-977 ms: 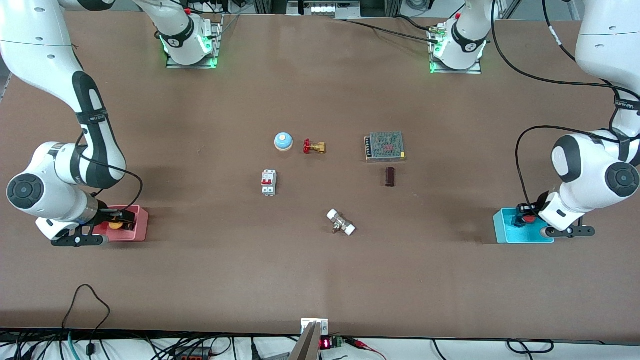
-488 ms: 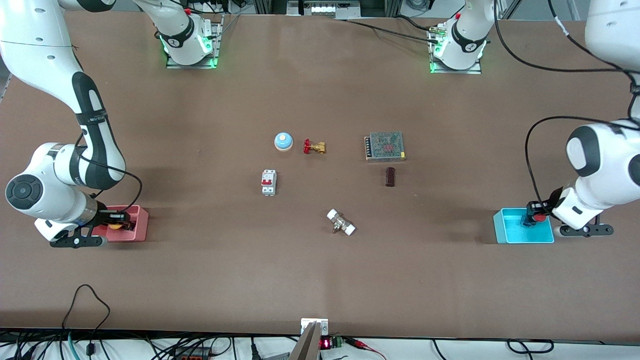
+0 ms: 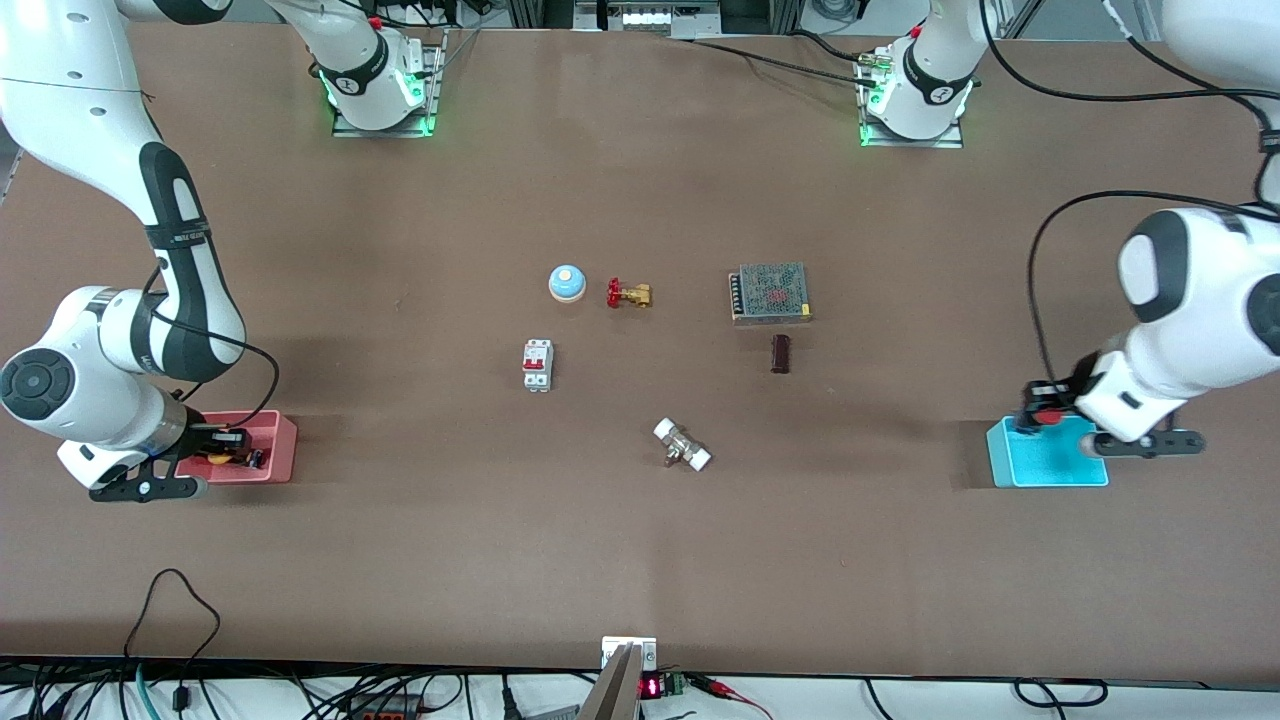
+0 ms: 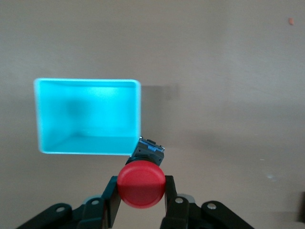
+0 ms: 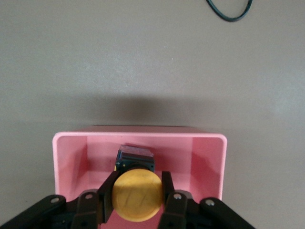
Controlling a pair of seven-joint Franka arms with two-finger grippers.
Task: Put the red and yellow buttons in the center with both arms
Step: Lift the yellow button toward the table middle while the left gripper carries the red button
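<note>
My left gripper (image 3: 1040,414) is shut on the red button (image 3: 1048,416) and holds it in the air over the rim of the cyan tray (image 3: 1045,460). In the left wrist view the red button (image 4: 141,184) sits between the fingers, clear of the cyan tray (image 4: 86,117). My right gripper (image 3: 225,447) is shut on the yellow button (image 3: 217,459) inside the pink tray (image 3: 280,445). In the right wrist view the yellow button (image 5: 137,194) is between the fingers, within the pink tray (image 5: 209,160).
In the middle of the brown table (image 3: 400,560) lie a blue dome (image 3: 566,283), a brass valve with red handle (image 3: 628,293), a white breaker (image 3: 538,365), a metal mesh box (image 3: 769,292), a dark block (image 3: 780,353) and a white-ended fitting (image 3: 682,445).
My left gripper has lifted the red button out of the cyan tray and shifted toward the table's middle. My right gripper has stayed in the pink tray with the yellow button, shifting slightly.
</note>
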